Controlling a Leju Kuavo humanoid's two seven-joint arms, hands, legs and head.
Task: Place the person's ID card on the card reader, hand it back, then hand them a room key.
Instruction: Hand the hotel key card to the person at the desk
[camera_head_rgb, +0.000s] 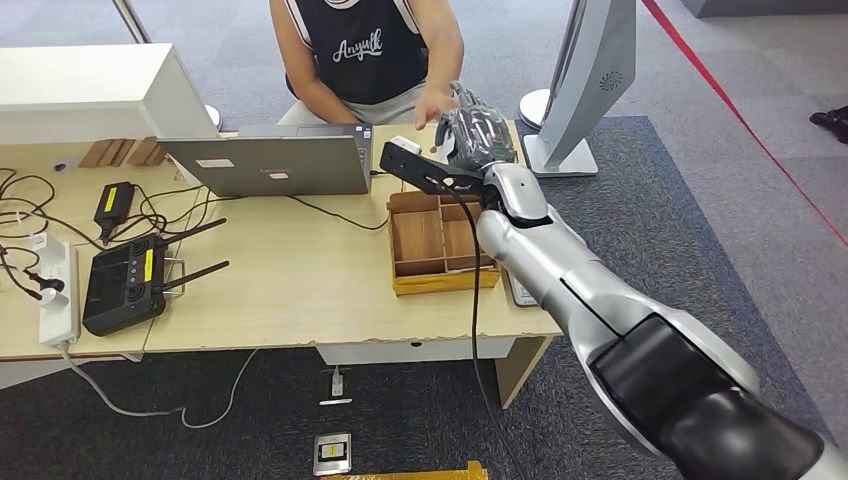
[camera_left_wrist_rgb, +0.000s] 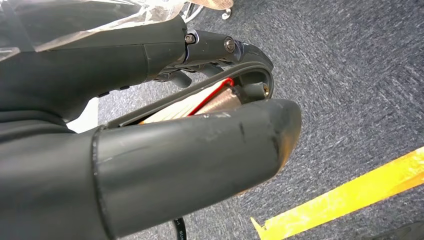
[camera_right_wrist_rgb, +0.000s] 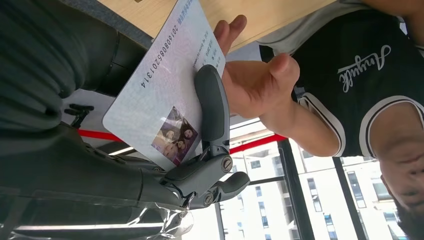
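One card (camera_right_wrist_rgb: 165, 95) is being pinched by the right hand (camera_head_rgb: 478, 130) beside the person's hand (camera_right_wrist_rgb: 257, 82); letting go early risks dropping it

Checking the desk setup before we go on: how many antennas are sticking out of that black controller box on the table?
2. Both come off the black controller on the table's left part: upper antenna angled toward the laptop, lower antenna nearer the front edge. Others may be folded away, unseen.

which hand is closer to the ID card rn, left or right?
Right. The right hand holds the ID card, a finger across its face, by the person's hand. The left hand hangs over the carpet by a yellow strip, away from it.
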